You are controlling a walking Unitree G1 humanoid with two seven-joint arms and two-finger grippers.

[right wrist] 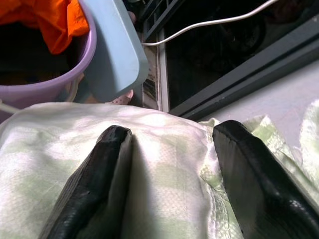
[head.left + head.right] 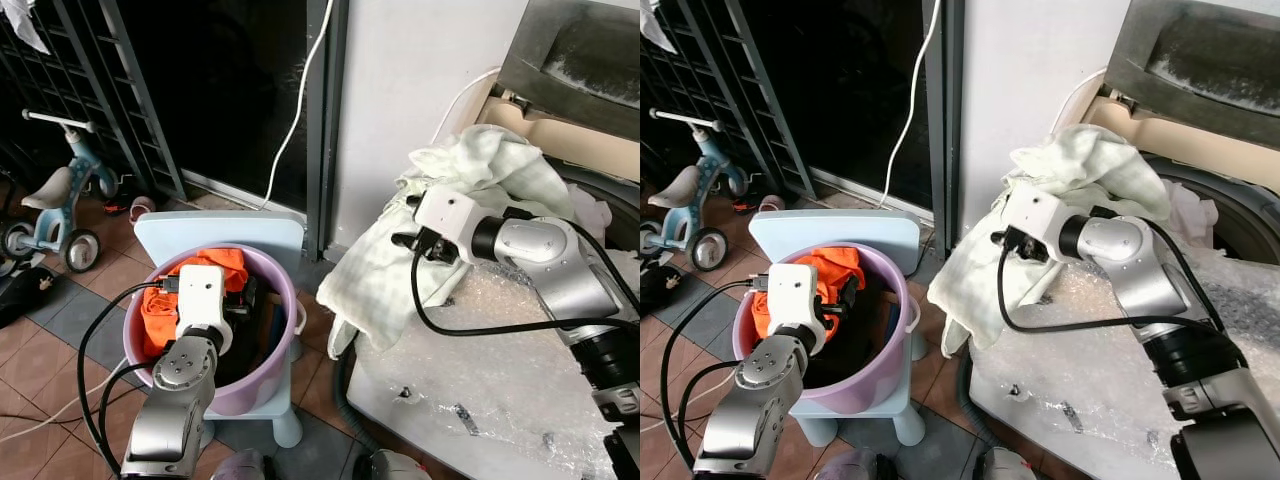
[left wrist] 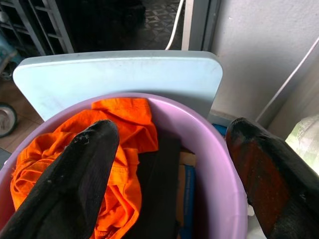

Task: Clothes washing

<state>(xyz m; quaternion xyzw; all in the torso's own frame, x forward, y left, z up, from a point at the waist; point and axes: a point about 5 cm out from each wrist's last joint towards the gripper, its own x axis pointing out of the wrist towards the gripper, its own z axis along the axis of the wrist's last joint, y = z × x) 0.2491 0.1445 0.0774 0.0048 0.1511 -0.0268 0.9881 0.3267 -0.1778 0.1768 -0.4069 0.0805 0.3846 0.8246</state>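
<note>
Tiled floor (image 2: 60,330), a dark doorway and a child's tricycle (image 2: 50,205) lie behind. In the left eye view a lilac tub (image 2: 275,370) sits on a pale blue stool (image 2: 265,235), an orange garment (image 2: 215,268) heaped inside; the pale green cloth (image 2: 385,265) drapes from the washing machine (image 2: 590,190) down over the bubble-wrapped tabletop (image 2: 500,370).

Left wrist view: the left pincer (image 3: 169,174) hangs spread wide above the tub.

Right wrist view: the right pincer (image 1: 169,174), fingers apart, presses into the cloth. No readable writing.
</note>
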